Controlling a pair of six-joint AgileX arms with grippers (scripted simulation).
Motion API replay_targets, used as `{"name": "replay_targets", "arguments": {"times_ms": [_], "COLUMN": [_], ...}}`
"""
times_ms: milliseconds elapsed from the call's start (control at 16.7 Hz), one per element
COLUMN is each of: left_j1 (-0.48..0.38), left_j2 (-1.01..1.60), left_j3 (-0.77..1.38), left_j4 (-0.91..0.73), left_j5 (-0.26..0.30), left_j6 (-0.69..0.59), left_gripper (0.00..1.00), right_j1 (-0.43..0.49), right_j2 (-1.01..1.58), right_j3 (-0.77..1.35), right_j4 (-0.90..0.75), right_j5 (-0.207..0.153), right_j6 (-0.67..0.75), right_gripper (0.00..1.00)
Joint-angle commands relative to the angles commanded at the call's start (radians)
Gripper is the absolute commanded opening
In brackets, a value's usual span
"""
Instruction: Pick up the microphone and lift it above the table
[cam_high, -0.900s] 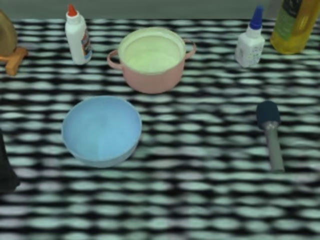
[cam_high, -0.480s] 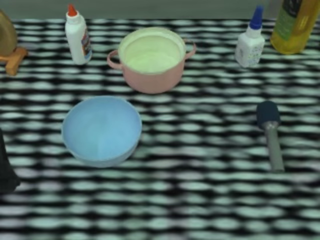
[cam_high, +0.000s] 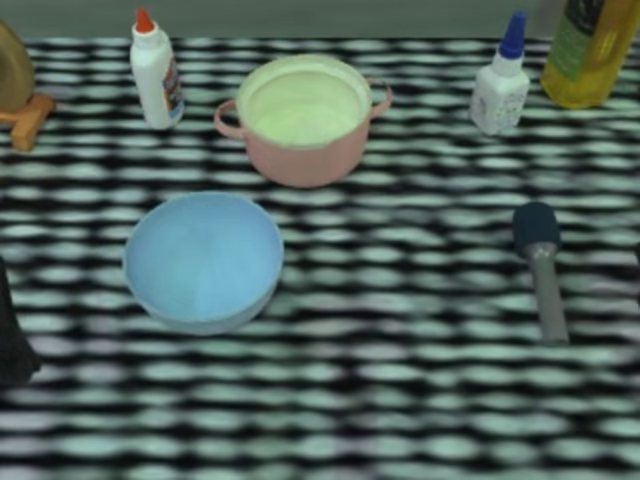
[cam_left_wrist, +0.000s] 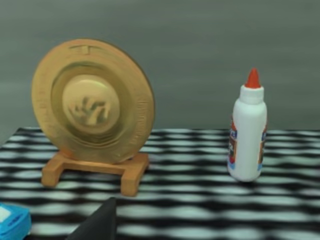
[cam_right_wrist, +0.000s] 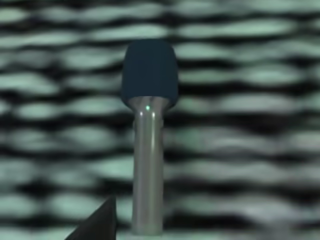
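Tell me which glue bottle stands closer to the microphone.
The blue-capped glue bottle, at the table's right rear; the red-capped glue bottle stands far left of the microphone.

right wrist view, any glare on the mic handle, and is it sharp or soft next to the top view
Right wrist view: a small bright glint on the mic handle just below the foam head, with a pale sheen down the grey shaft; table stripes look soft. Top view: no glint on the mic, edges soft, a faint shadow beside the handle.
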Motion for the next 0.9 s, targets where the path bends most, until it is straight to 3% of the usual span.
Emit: {"name": "replay_targets", "arguments": {"times_ms": [480,900], "left_j1": [0.0,0.0], "left_j2": [0.0,0.0], "left_j3": [0.0,0.0], "left_j4": [0.0,0.0], "left_j5": [0.0,0.0], "left_j6": [0.0,0.0], "left_gripper": [1.0,1.0], "right_j1": [0.165,0.216], "right_j2": [0.705,0.906], "right_j3": [0.501,0.64], "right_j4": [-0.363,-0.5], "right_j5": [0.043,0.063], "right_j6": [0.178,0.231], "right_gripper": [1.0,1.0]}}
